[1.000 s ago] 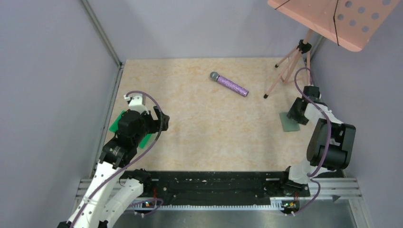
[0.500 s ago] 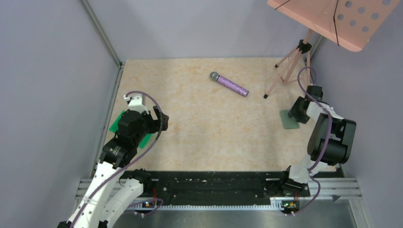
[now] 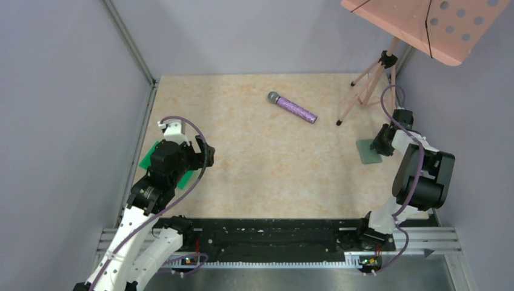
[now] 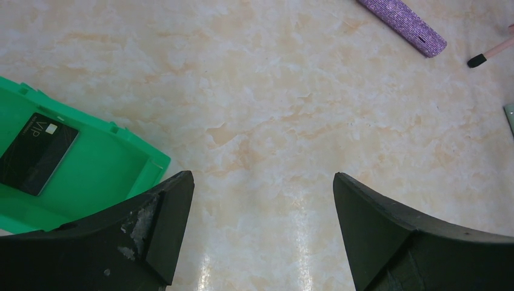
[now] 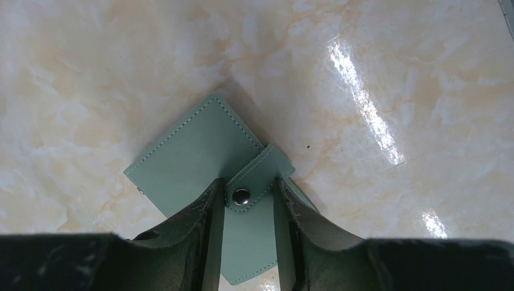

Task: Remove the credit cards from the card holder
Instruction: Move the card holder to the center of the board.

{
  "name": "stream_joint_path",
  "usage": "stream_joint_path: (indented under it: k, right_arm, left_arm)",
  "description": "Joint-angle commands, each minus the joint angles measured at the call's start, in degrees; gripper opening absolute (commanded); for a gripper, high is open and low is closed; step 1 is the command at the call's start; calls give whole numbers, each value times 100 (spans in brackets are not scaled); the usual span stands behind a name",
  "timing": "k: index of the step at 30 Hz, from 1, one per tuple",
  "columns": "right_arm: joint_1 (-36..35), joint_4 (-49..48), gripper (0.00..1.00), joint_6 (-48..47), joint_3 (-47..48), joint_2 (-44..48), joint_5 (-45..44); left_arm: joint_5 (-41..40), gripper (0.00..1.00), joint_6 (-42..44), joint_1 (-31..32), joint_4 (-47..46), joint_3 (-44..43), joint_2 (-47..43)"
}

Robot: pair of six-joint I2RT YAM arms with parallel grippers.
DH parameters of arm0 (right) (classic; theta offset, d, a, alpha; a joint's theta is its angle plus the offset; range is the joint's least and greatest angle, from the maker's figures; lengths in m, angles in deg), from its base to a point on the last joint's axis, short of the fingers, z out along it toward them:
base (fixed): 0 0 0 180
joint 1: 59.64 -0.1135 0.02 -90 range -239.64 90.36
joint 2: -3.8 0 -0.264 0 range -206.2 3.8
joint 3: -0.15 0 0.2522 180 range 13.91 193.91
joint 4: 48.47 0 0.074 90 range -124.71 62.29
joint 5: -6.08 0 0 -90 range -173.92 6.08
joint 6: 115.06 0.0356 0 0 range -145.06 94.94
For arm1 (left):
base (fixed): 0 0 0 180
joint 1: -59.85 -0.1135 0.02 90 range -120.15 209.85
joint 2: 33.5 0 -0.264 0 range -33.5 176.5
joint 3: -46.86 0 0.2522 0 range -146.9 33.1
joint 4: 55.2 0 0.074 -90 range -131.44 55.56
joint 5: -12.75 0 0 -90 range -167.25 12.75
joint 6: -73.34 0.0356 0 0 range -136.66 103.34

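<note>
Table (image 3: 260,163): I read it as a glossy beige top with a marble pattern. In the right wrist view, bright glare streaks lie across it.
Walls (image 3: 60,91): plain grey-lilac panels on the left, far and right sides, with a metal post in the far-left corner.
Stand (image 3: 424,21): a pink perforated plate over the far-right corner. Its tripod legs stand on the table there.
Mic (image 3: 293,107): purple and glittery with a grey head, lying far of centre, well apart from both arms.
Tray (image 4: 103,163): bright green, at the left edge, partly under my left arm.
Card (image 4: 37,153): a single black one marked VIP, lying flat in the tray.
Left gripper (image 4: 260,182): spread wide above bare table just beside the tray, holding nothing.
Holder (image 5: 194,151): grey-green, folded and snapped closed, flat on the table near the right wall, close to one tripod foot.
Right gripper (image 5: 247,182): down on the holder, drawn narrow, with the snap tab between my two fingers, each against one of its edges.
</note>
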Motion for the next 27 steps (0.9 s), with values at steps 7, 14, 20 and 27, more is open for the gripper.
stream_joint_path:
  k: [7, 14, 20, 27]
  right_arm:
    - [-19, 68, 0, 63, -133, -53, 765]
    - [-471, 323, 0, 47, 0, 92, 764]
    - [-1093, 647, 0, 89, 76, 127, 635]
    - [-2323, 960, 0, 501, -194, 553, 710]
  left_arm:
    - [-4, 90, 104, 24, -236, -9, 25]
    - [-42, 89, 104, 17, -216, -9, -11]
    - [-32, 89, 104, 19, -233, -7, 4]
    - [37, 89, 97, 16, -242, -11, 26]
